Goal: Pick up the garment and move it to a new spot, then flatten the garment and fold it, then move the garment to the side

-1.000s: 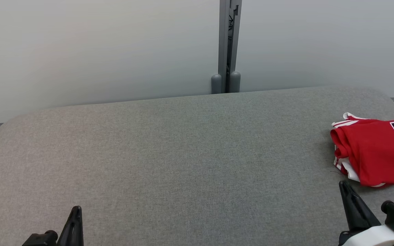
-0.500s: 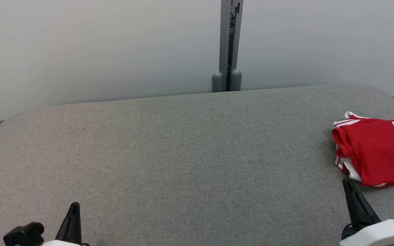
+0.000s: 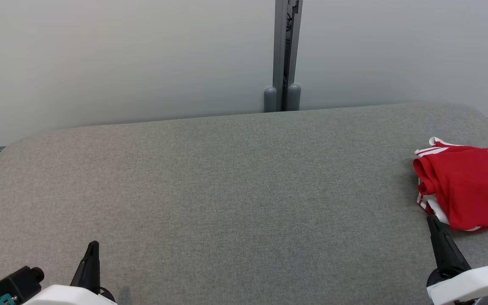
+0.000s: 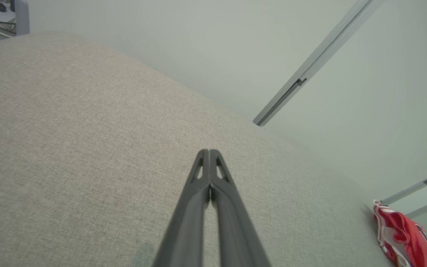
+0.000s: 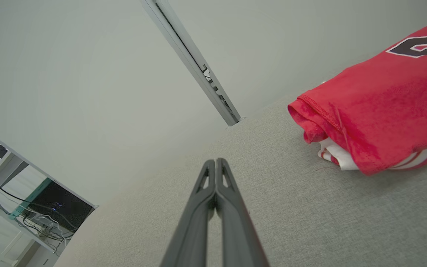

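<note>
You have one folded red garment [image 3: 468,186] at the table's [image 3: 227,190] right edge, with right gripper [image 3: 430,219] near and left gripper far from it, both with fingers pressed together, empty.

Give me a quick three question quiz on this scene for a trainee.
1. True or false: the red jersey lies near the right end of the grey table.
2. The right claw is: A open, B shut on the jersey, C shut and empty.
3. Which is nearer the jersey, the left claw or the right?
Key: 1 true; 2 C; 3 right.
</note>
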Motion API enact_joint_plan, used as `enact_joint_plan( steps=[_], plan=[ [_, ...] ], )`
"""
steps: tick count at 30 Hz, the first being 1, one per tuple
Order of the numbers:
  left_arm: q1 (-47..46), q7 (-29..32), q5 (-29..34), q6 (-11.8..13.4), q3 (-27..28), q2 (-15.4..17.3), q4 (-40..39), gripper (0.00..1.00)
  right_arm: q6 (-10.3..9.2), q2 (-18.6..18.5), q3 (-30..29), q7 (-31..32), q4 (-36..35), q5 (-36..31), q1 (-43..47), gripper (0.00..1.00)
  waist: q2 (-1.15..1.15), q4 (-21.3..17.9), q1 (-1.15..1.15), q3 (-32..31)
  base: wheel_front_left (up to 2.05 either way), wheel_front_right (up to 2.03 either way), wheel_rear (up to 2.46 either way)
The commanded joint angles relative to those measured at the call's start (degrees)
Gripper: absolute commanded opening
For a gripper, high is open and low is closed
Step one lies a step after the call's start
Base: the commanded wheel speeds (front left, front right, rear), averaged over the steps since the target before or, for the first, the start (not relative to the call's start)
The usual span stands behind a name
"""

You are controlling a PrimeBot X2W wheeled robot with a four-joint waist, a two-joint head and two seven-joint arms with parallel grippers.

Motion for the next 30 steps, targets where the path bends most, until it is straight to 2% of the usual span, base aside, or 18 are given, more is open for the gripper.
enact_joint_plan(
  steps=[1,30],
  plan=[
    [-2.3,0.3,-3.0,-1.3,1.4,0.0,0.2,0.00,0.01,-0.2,-0.5,0.3,0.0,3.6,-1.9,0.00,0.00,0.1,0.00,0.1,0.00,0.00,0.00],
    [-6.8,3.3,-19.3,-7.7,6.3,-4.1,4.2,0.00,0.01,0.2,-1.7,1.8,3.7,23.3,-5.0,0.00,0.00,0.5,0.00,1.0,0.00,0.00,0.00]
  ],
)
